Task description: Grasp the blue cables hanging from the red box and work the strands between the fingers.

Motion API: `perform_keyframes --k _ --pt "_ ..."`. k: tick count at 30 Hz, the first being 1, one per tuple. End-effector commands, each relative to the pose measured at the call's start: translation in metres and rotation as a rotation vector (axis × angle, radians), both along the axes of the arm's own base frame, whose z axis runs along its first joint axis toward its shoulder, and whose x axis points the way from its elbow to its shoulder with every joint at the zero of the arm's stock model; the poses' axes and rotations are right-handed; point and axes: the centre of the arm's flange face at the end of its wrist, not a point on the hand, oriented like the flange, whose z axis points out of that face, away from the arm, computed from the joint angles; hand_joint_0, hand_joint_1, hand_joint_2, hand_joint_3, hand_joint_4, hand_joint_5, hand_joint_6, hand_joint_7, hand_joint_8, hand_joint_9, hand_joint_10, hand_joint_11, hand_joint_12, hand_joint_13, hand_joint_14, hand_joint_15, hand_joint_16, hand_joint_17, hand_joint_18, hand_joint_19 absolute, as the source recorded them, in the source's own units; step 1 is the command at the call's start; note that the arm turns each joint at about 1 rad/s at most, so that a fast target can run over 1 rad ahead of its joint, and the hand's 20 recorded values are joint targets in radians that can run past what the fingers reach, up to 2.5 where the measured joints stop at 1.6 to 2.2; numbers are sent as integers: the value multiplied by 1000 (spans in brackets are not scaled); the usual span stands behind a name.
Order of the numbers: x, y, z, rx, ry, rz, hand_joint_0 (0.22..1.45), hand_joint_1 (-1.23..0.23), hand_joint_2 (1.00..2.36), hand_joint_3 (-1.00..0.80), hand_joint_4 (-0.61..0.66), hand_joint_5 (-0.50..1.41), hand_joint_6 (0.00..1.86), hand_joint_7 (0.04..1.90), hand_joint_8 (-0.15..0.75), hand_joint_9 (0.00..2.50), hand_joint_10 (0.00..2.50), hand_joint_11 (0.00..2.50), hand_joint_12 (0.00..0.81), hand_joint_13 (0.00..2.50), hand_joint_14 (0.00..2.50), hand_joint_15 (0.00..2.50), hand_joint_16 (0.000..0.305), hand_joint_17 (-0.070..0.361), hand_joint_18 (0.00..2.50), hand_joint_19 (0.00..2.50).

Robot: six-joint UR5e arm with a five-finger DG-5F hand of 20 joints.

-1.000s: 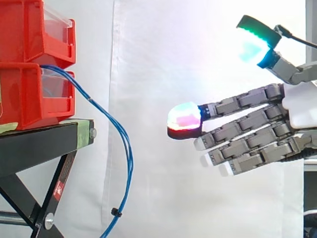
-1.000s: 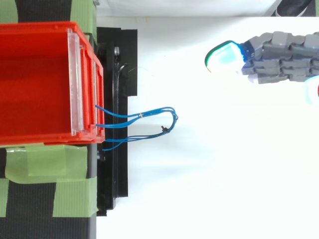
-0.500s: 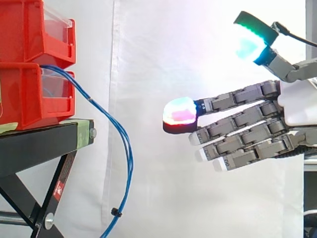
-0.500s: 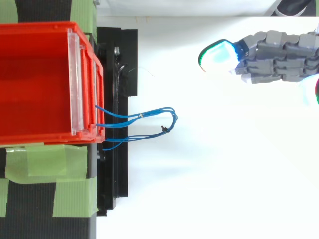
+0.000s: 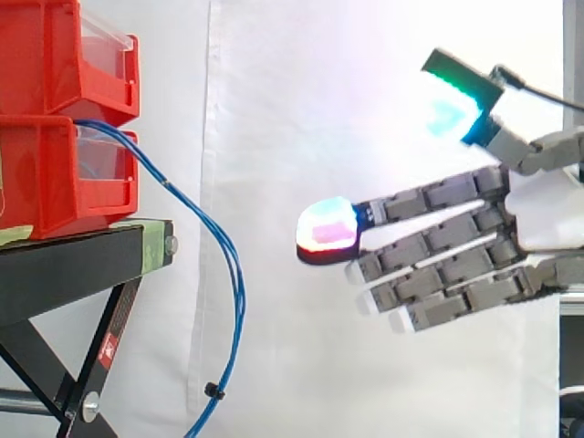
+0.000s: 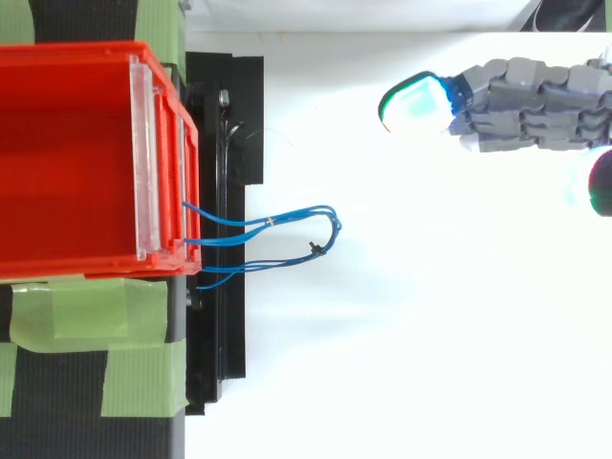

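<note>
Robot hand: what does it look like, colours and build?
The robot hand has a white palm shell and grey fingers made of blocky links. One fingertip pad glows pink and cyan over a dark red underside. The thumb pad glows green and cyan on a black back. The other fingertips are plain white.

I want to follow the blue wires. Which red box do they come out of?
The lower red box, sitting on the black stand; the blue cables leave its front, not the upper red box.
</note>
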Motion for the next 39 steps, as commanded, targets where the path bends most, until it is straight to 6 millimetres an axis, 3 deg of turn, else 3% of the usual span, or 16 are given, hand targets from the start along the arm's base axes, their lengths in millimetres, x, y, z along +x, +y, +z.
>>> perform_keyframes --k 1,6,25,28,30,32,35,39 --pt "15 3 -31 14 -14 -1 741 -519 1000 -1000 134 -392 6 669 280 99 1 89 358 0 4 143 59 134 30 261" --pt "26 5 -42 28 -70 -2 741 -518 1000 -1000 135 -392 5 670 280 101 1 90 358 0 4 143 59 134 31 261" --pt "35 16 -35 -76 -126 -65 742 -518 1000 -1000 134 -391 6 669 279 103 1 92 357 0 3 147 59 134 31 260" --pt "39 19 -43 -90 -119 -74 743 -518 1000 -1000 134 -391 6 670 279 105 2 91 358 0 3 147 59 134 35 260" --pt "54 24 -67 -75 -117 -71 743 -517 1000 -1000 133 -390 6 670 279 105 1 93 357 0 4 148 60 134 33 262" --pt "59 26 -73 -60 -121 -70 743 -517 1000 -1000 134 -391 6 670 279 105 0 101 357 0 3 147 59 134 32 260" --pt "74 31 -77 -22 -134 -71 743 -517 1000 -1000 133 -392 6 670 280 107 1 94 358 0 4 147 60 134 30 268" --pt "78 32 -74 -25 -134 -72 743 -517 1000 -1000 134 -390 6 669 280 108 2 96 358 0 4 151 59 134 31 268"
